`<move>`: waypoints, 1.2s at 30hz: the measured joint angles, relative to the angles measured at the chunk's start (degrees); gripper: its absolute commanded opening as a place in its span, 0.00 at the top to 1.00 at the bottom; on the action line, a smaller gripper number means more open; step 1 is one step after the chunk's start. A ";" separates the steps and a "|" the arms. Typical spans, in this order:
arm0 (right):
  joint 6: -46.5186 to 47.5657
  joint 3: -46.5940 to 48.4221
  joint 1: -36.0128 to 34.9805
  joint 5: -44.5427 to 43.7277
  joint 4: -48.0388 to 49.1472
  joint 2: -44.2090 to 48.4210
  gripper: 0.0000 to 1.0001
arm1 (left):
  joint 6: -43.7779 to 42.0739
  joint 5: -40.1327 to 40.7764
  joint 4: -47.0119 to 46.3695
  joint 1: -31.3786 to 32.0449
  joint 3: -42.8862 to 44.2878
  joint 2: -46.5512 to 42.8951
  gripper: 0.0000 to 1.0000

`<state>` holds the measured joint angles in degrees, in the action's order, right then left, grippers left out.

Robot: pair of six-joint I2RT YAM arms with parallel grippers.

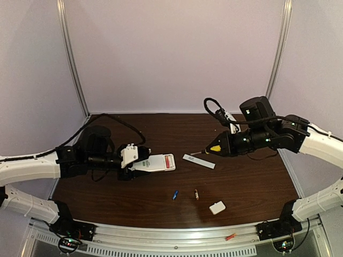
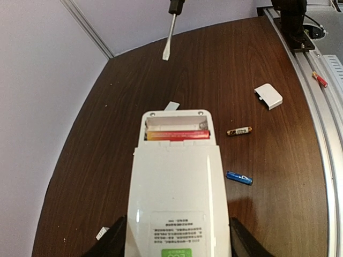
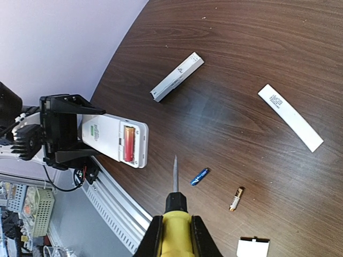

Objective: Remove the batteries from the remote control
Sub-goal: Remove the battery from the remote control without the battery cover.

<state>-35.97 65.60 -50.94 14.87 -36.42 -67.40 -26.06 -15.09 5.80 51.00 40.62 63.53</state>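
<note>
Two batteries (image 1: 175,195) loose between left tool (image 1: 138,163), holding remote (image 2: 177,187) with third battery (image 2: 177,135), and right tool (image 1: 218,148), gripping screwdriver (image 3: 174,201)

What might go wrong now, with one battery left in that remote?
The screwdriver in the right gripper could slip off the round battery and scratch the remote. The left gripper grips the remote only at one end, so prying might twist it loose. A freed battery may roll away; the blue battery and gold battery lie loose on the table.
</note>
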 measured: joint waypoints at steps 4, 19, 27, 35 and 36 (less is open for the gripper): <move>-0.96 0.00 1.57 4.96 1.07 -0.07 1.00 | 0.72 0.13 -0.94 0.50 0.00 1.36 1.00; -4.59 0.52 2.08 11.93 2.51 -2.34 1.00 | 1.84 -0.24 -7.06 1.36 2.16 8.50 1.00; -5.01 0.52 2.08 13.55 3.50 -4.24 1.00 | 1.97 -0.68 -8.15 1.64 2.99 8.85 1.00; -5.01 0.52 2.10 13.86 4.17 -4.98 1.00 | 2.01 -0.81 -8.92 2.25 2.99 8.85 1.00; -5.01 0.52 2.10 13.84 4.15 -5.14 1.00 | 2.03 -0.81 -8.94 2.29 2.99 8.85 1.00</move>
<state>-40.97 66.13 -48.84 28.71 -32.27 -72.53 -24.03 -15.90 -3.14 53.30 43.62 72.38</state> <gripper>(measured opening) 0.158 0.572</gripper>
